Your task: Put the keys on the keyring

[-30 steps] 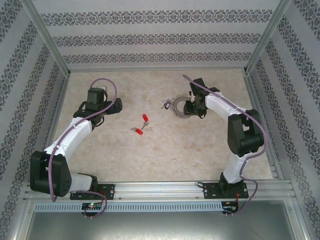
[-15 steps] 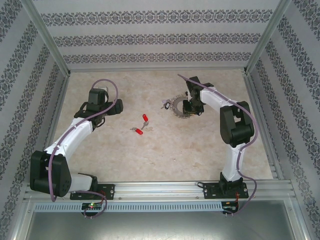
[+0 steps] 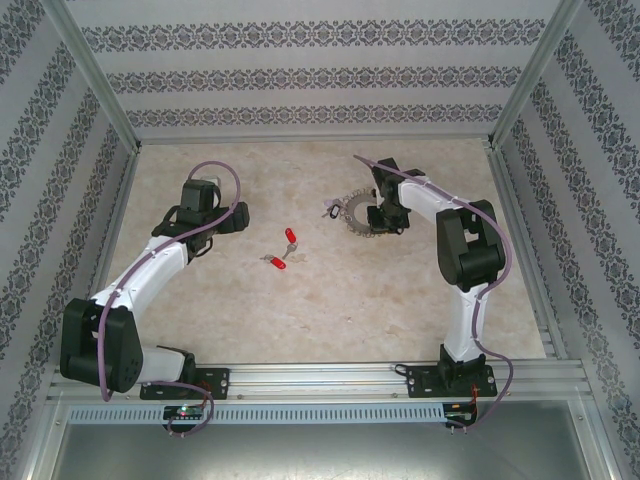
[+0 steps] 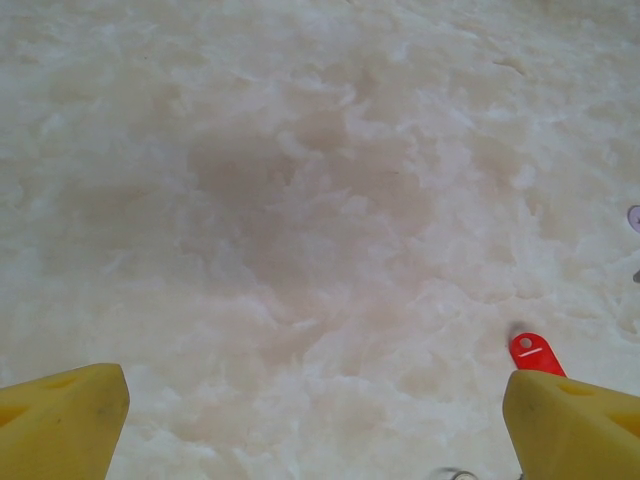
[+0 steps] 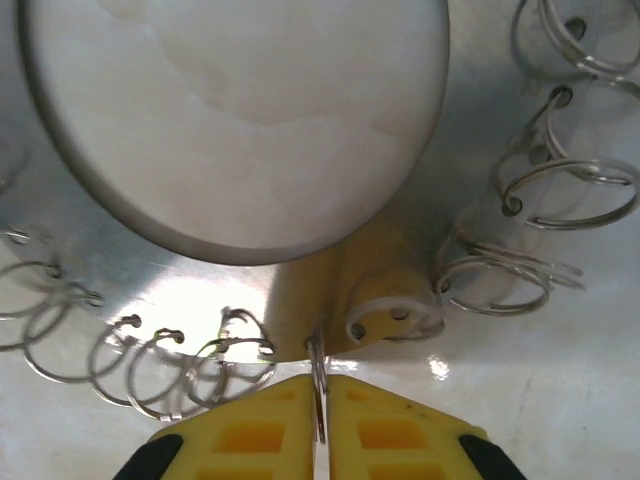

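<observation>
Seeing only the red head of one of the keys (image 4: 535, 353), just beside the wide-apart left gripper (image 4: 315, 390); clamping the right gripper (image 5: 318, 392) on a keyring (image 5: 130, 275) loop.

bright, softly and evenly lit, with barely any shadows. strong glare off the keyring (image 5: 215, 295) up close. slightly soft and washed-out across the tabletop (image 4: 300, 200).
</observation>
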